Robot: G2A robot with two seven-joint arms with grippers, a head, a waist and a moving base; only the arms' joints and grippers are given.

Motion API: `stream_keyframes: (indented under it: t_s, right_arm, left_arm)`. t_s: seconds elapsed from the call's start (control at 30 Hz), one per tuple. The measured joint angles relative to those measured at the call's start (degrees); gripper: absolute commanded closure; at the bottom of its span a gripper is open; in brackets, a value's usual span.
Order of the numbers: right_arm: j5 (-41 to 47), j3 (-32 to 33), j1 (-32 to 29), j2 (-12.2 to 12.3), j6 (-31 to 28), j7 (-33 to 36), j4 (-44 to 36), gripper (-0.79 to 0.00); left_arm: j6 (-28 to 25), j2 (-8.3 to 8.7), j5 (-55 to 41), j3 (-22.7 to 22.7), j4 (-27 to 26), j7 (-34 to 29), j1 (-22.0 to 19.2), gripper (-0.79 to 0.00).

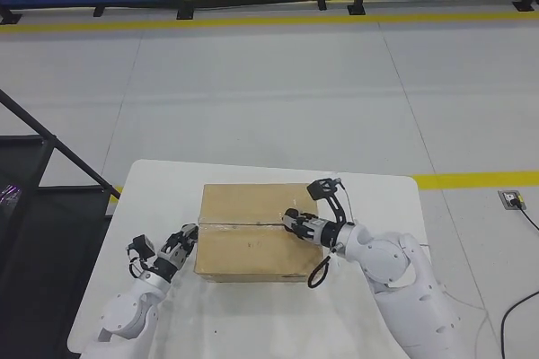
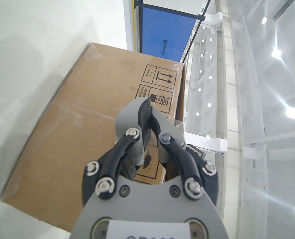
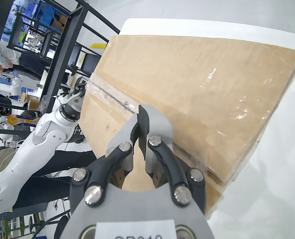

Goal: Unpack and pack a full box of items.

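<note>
The cardboard box sits in the middle of the white bench. Its top flaps are closed, and a strip of clear tape runs along the centre seam. In my right wrist view the tape looks wrinkled and glossy across the box.

My right end effector is over the top of the box, with its fingers pressed together and nothing between them. Seen from the wrist, the right end effector has its tips right at the taped seam; I cannot tell whether they touch it.

My left end effector is at the left side of the box, near the end of the seam. Its fingers are also together and hold nothing. From its own wrist, the left end effector points at the side wall of the box, just below the printed handling symbols. I cannot tell whether it touches the wall.
</note>
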Motion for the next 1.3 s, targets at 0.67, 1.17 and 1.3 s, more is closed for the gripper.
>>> stream_keyframes:
  t_s: [0.67,1.17,1.3]
  right_arm:
    - [-6.6,8.4,-13.1,2.5,-8.9,-19.7,-11.9,-0.785]
    - [-7.4,9.5,-15.1,2.8,-11.7,-22.9,-12.4,-0.755]
    - [-7.4,9.5,-15.1,2.8,-11.7,-22.9,-12.4,-0.784]
  left_arm:
    - [-7.4,0.98,-9.6,-9.8,-10.6,-3.0,8.7,-0.785]
    - [-8.5,1.05,-12.2,-11.4,-14.7,-4.0,11.8,-0.781]
    - [-8.5,1.05,-12.2,-11.4,-14.7,-4.0,11.8,-0.785]
